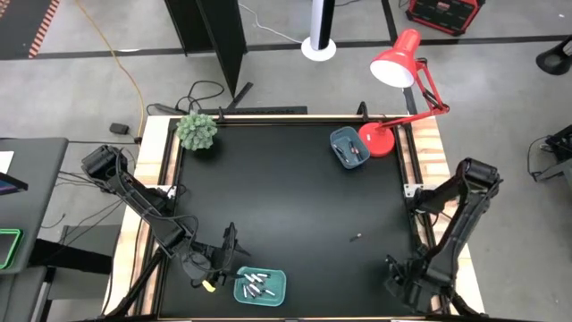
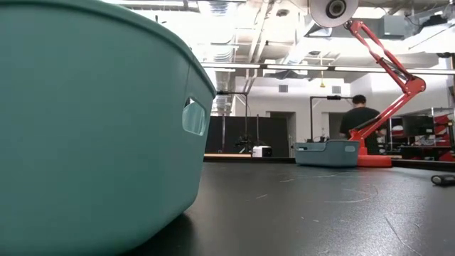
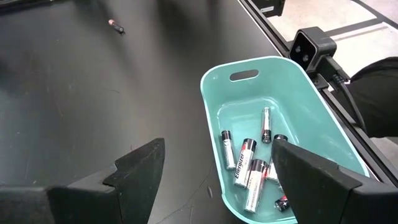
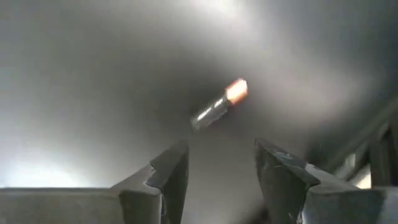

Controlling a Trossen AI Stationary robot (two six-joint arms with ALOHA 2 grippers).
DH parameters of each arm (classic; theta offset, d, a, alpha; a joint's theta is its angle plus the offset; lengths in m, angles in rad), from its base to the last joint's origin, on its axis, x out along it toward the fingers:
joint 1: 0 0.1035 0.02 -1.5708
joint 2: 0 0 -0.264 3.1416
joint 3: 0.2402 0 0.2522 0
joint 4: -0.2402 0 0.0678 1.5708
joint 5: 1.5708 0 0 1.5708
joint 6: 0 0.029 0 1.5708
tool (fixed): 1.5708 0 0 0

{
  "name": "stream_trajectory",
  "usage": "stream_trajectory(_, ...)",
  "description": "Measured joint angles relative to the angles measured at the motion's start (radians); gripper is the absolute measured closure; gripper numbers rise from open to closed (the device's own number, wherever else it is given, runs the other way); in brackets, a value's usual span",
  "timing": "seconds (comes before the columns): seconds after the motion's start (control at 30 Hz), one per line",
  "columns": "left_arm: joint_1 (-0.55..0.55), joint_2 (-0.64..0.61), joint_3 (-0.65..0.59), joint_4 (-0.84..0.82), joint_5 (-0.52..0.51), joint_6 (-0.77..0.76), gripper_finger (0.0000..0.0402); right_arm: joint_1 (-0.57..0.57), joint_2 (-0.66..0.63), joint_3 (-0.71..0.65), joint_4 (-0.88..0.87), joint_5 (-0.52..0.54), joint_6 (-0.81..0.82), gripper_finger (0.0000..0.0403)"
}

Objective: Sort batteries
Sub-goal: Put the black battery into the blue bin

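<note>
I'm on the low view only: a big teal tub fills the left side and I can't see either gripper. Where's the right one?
Observer: The right gripper is near the table's front right corner, open and empty, facing a loose battery that lies on the table.
Operator: What's inside the teal tub?
Observer: The teal tub holds several silver-and-black batteries, lying loose on its floor.
Operator: And the left gripper?
Observer: The left gripper is next to that tub at the front edge, open, with nothing between its fingers.
</note>
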Motion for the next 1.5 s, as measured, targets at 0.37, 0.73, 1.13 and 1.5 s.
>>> stream_trajectory(0.37, 0.0, 0.0, -0.001, -0.008, 0.001, -0.021, 0.011, -0.029, 0.077, -0.131, 0.204, -0.055, -0.002, 0.0189)
stream_trajectory(0.73, 0.0, 0.0, -0.001, -0.007, 0.001, -0.021, 0.011, -0.061, 0.065, -0.144, 0.232, -0.057, -0.031, 0.0252)
stream_trajectory(1.13, 0.0, 0.0, -0.001, -0.007, 0.001, -0.018, 0.011, -0.115, 0.065, -0.141, 0.233, -0.063, -0.191, 0.039)
stream_trajectory(1.5, 0.0, 0.0, -0.001, -0.006, 0.001, -0.018, 0.011, -0.139, 0.074, -0.088, 0.11, 0.162, -0.273, 0.0398)
